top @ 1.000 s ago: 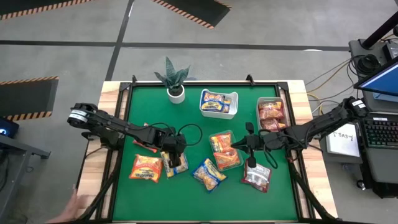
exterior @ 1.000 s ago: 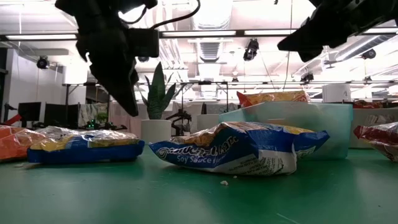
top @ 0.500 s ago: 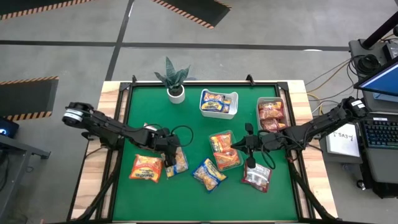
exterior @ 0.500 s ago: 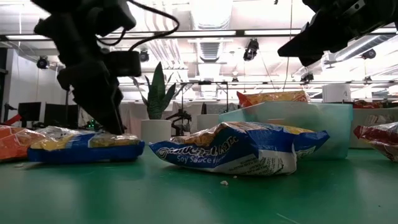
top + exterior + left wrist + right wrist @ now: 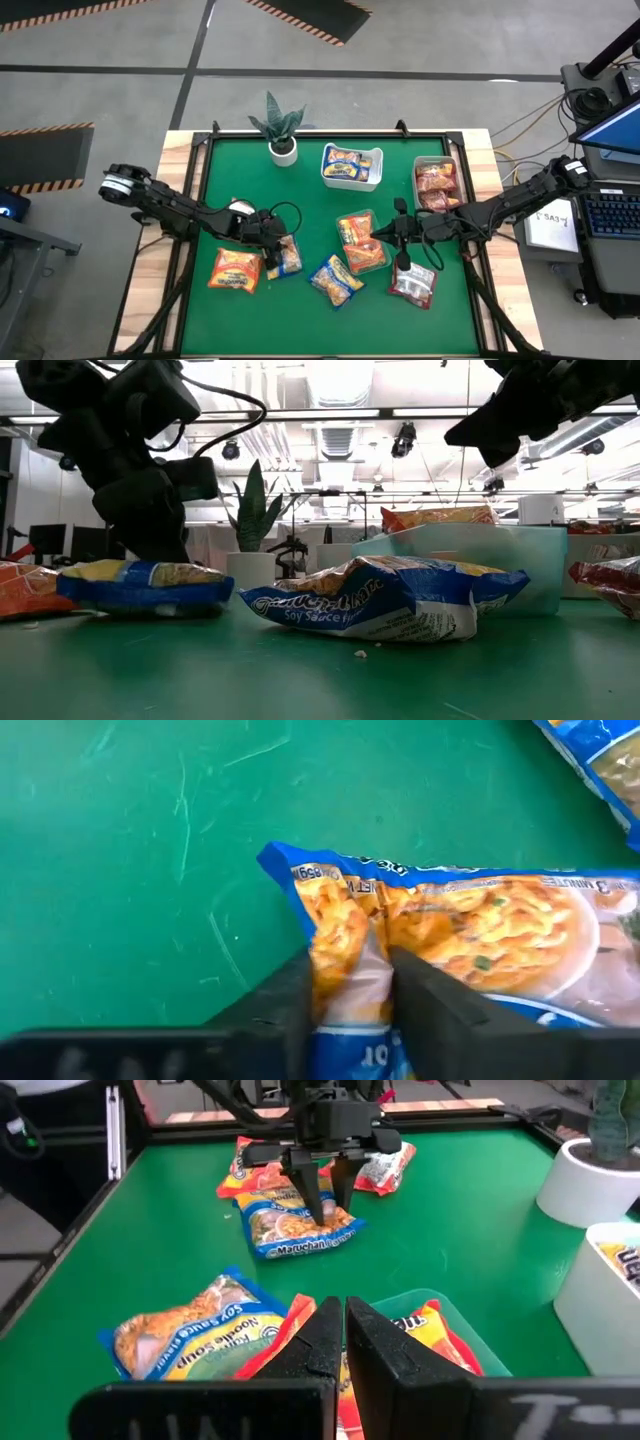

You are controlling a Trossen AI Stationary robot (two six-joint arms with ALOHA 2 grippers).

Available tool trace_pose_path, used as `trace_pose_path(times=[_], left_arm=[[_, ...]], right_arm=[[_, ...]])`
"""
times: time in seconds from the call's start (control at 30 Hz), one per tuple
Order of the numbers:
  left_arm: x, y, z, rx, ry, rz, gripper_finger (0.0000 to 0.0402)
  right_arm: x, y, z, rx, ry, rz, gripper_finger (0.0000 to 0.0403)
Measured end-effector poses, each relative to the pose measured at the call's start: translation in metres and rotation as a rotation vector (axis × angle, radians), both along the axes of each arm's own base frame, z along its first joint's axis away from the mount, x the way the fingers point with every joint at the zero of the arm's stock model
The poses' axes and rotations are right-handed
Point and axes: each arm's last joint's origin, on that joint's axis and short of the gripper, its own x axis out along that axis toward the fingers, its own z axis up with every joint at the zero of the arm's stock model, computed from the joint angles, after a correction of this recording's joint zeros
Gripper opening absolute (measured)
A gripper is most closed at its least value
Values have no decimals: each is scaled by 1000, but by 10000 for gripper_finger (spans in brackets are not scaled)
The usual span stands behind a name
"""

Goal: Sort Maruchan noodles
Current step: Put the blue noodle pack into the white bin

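My left gripper (image 5: 270, 252) stands over a yellow-and-blue noodle packet (image 5: 290, 258) in the table's left half and is shut on it; the low view shows this packet (image 5: 140, 585) under the gripper. An orange packet (image 5: 235, 270) lies flat just left of it, and a second yellow-and-blue packet (image 5: 335, 282) lies nearer the middle. A dark red-and-silver packet (image 5: 413, 283) lies at the right. My right gripper (image 5: 400, 243) hangs shut above the mat, its fingertips over the right part of the clear tray (image 5: 362, 242), touching nothing. My left gripper pinches a bunched-up ridge of the packet's top face (image 5: 350, 960) between its two fingers (image 5: 300, 995), close to one short end. The fingers come from above, pointing down. The packet lies about level just over the mat; whether it is lifted clear I cannot tell.
A white tub (image 5: 351, 166) with yellow-and-blue packets and a grey bin (image 5: 435, 183) with red packets stand at the far side. A potted plant (image 5: 283, 135) stands far left. The clear tray holds orange packets. Bare green mat shows near the front edge.
My left gripper has come down onto the yellow-and-blue packet and drifted a little toward the table's left edge. The packet's top now bulges up under the fingers and it sits slightly higher in the low view.
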Motion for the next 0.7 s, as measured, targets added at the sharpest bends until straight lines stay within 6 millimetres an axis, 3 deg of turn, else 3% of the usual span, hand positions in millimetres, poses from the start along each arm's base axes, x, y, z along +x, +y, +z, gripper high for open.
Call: trace_pose_path(times=[0.23, 0.47, 0.7], left_arm=[[9, -2, 10, 47, -23, -71, 10], [22, -5, 27, 85, -68, -130, 2], [33, -10, 45, 136, -91, -176, 0]], right_arm=[[5, 0, 10, 84, -29, -36, 9], [27, 7, 17, 55, -11, -30, 9], [63, 12, 25, 88, 4, -53, 16]])
